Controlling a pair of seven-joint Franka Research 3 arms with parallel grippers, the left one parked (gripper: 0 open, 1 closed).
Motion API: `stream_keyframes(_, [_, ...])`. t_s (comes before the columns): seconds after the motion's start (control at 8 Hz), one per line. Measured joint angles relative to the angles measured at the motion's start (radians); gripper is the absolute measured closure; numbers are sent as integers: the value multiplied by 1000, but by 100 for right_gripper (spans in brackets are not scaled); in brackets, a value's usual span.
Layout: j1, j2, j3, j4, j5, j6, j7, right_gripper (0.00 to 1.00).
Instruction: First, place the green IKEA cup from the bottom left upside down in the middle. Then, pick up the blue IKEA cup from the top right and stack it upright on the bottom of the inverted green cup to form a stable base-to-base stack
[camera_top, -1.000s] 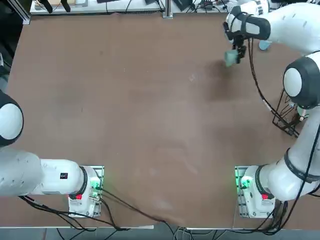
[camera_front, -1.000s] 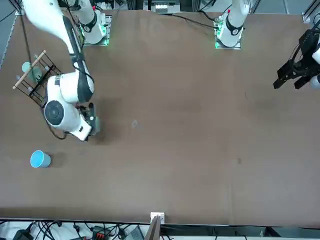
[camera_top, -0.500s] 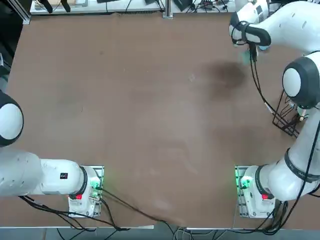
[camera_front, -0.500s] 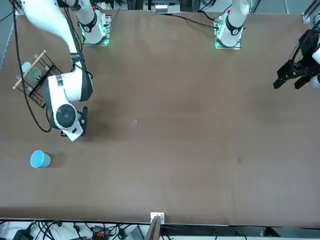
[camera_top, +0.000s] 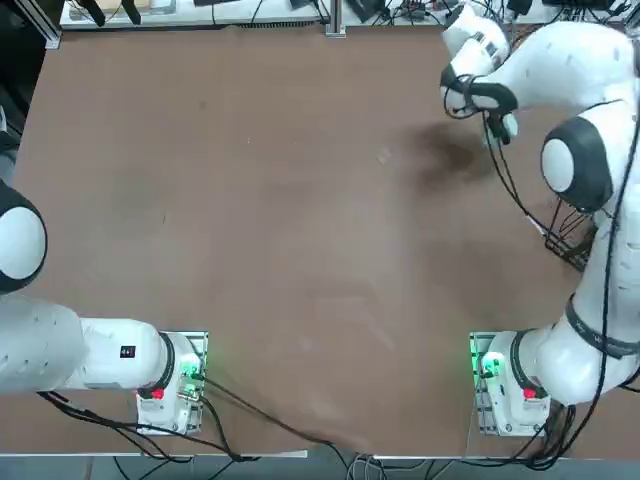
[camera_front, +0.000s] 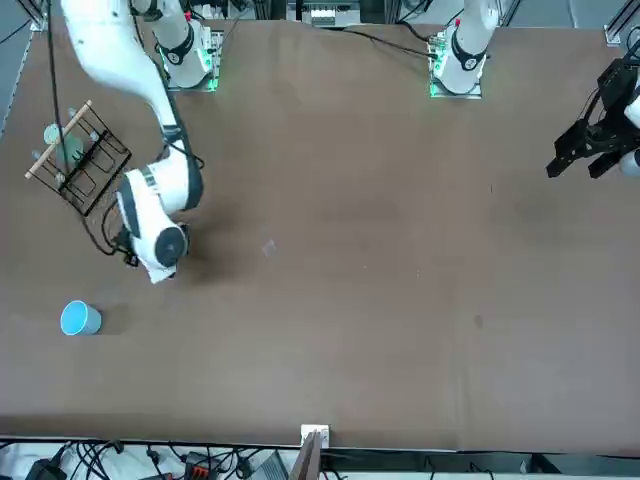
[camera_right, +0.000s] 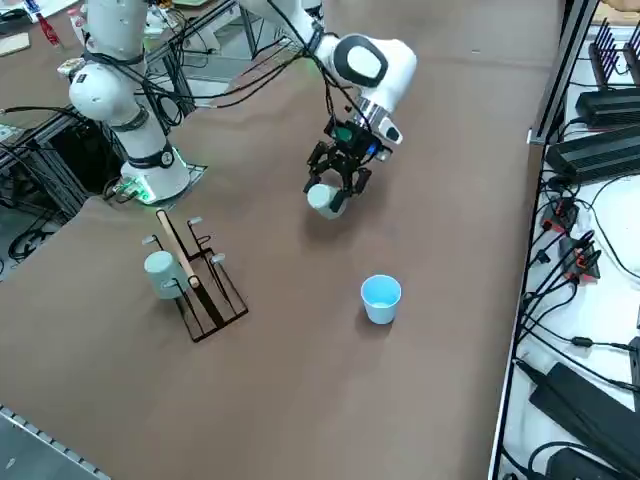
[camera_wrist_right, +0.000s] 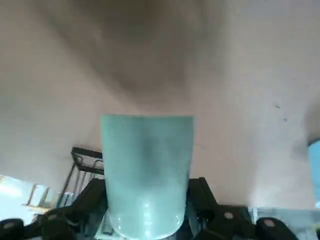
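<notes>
The green IKEA cup (camera_wrist_right: 147, 175) fills our right wrist view, gripped between the right gripper's jaws (camera_wrist_right: 148, 187)! Over to the right side view: we see it at the end of the right arm (camera_right: 372, 75), near the blue IKEA cup (camera_right: 380, 300), which stands upright on the worktop (camera_right: 300, 400). A pale cup (camera_right: 165, 274) sits at the wire rack (camera_right: 210, 302). In our front view, the blue cup stands well apart from that rack. Up top, the arm reaches over the worktop's far right.

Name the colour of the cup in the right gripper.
Pale mint green; the cup in the right gripper shows best in the right wrist view.
</notes>
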Motion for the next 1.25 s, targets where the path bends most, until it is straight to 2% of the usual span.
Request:
stream_keyframes(0.38, [71, 65, 1, 28, -44, -97, 97, 13])
stream_keyframes(0.88, [72, 136, -1, 54, -102, -102, 120, 13])
stream_keyframes(1.25, [73, 174, -1, 64, -147, -102, 206, 13])
